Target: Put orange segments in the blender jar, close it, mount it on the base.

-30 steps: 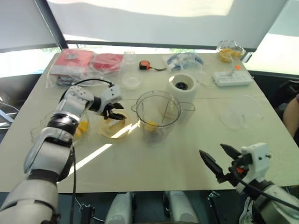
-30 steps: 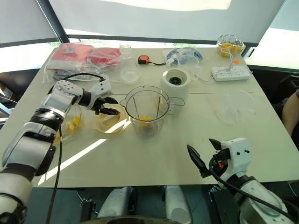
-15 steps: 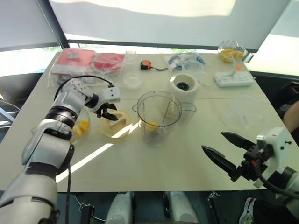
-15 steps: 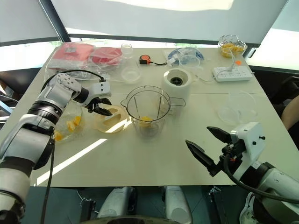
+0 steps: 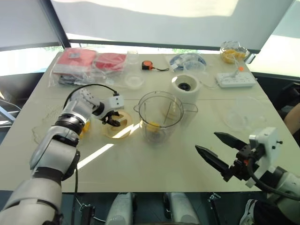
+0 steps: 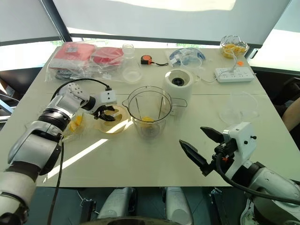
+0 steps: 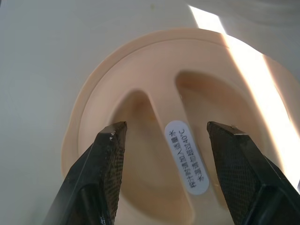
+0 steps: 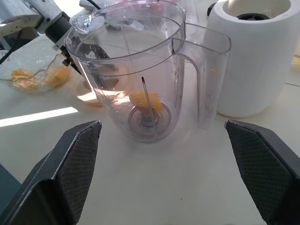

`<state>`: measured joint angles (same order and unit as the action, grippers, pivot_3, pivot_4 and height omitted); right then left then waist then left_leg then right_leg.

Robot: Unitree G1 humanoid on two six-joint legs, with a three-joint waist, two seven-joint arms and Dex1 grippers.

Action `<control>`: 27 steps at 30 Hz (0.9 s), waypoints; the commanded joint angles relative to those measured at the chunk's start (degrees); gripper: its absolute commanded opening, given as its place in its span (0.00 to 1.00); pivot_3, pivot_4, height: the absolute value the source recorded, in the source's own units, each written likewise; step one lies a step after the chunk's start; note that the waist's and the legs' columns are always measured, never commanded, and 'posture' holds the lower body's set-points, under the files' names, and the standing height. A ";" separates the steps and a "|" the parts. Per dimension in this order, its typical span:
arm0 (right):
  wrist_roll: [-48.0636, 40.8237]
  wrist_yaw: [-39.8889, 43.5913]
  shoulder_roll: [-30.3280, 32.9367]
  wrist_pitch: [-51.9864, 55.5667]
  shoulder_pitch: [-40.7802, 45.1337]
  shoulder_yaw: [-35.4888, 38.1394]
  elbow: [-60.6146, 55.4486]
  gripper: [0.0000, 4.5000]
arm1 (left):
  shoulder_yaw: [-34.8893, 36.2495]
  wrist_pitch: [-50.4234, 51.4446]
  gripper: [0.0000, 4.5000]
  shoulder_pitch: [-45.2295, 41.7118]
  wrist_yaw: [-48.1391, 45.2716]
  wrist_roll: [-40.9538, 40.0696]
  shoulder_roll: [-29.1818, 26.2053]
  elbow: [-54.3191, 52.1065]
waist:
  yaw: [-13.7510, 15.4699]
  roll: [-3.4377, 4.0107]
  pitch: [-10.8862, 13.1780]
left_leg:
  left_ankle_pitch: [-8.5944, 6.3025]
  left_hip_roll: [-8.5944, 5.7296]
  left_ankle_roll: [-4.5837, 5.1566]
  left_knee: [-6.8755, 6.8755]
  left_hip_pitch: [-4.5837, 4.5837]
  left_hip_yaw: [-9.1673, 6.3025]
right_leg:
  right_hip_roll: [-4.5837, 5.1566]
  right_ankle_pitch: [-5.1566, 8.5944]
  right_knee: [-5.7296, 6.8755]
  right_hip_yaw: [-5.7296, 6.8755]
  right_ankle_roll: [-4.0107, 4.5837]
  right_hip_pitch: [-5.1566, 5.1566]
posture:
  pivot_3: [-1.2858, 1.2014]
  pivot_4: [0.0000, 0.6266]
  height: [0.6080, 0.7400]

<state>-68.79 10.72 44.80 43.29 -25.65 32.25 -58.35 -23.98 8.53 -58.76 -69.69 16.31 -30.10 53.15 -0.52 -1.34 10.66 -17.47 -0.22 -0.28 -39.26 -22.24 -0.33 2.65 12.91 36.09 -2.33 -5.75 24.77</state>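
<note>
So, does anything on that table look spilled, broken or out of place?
Nothing stands out. The blender jar stands upright with an orange segment at its bottom, the peach lid lies flat on the table beside it, and no spill shows.

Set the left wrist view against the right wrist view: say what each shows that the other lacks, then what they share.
Left wrist: the white label on the lid. Right wrist: the jar with an orange segment inside, the white base, a bowl of segments. Both: the peach lid on the table, with the open left gripper at it.
</note>
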 commanded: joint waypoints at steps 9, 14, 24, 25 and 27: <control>2.72 0.04 1.86 -1.66 -0.82 -0.30 -0.50 1.00 | -0.95 -0.86 0.22 0.37 2.31 3.78 0.70 2.20 | -0.03 -0.04 -0.09 | 0.00 0.01 0.00 0.00 0.53 0.03 | -0.01 0.02 0.03 -0.03 0.05 -0.43 | 0.52 0.24 1.00; 3.59 0.42 2.03 -1.54 0.28 -1.24 0.40 1.00 | 0.90 0.15 0.05 -0.48 2.27 2.43 0.46 1.28 | -0.08 -0.05 -0.11 | 0.00 0.03 0.00 0.01 0.63 0.06 | -0.01 0.01 0.04 -0.06 0.06 -0.52 | 0.52 0.24 1.00; 6.76 2.69 1.57 -1.42 1.62 -3.03 3.52 1.00 | 7.05 1.25 0.05 -16.31 -1.28 -2.45 -1.80 2.70 | 0.42 -0.29 0.01 | 0.00 0.01 0.00 -0.07 0.08 -0.02 | -0.03 -0.01 0.00 0.03 0.02 -0.13 | 0.52 0.24 1.00; 7.37 2.79 1.37 -1.46 2.10 -3.85 3.88 1.00 | 7.54 0.75 0.05 -18.92 -1.90 -2.78 -1.99 4.03 | 0.45 -0.28 0.01 | 0.00 -0.01 0.00 -0.09 -0.02 -0.01 | -0.02 -0.01 -0.03 0.02 0.00 -0.06 | 0.52 0.24 1.00; 8.66 2.78 0.74 -1.61 3.32 -5.97 4.46 1.00 | 8.40 0.20 0.05 -23.53 -2.02 -3.10 -2.07 6.75 | 0.69 -0.28 -0.01 | -0.03 -0.04 0.05 -0.08 -0.05 0.02 | 0.00 -0.01 -0.06 0.01 -0.06 -0.04 | 0.52 0.24 1.00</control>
<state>-61.25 13.26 46.06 42.91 -23.26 27.46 -53.81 -17.19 9.64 -79.40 -71.17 14.31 -31.91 58.50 0.16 -1.62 10.65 -17.55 -0.27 -0.15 -39.34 -22.29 -0.29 2.65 12.90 36.02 -2.33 -5.82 24.74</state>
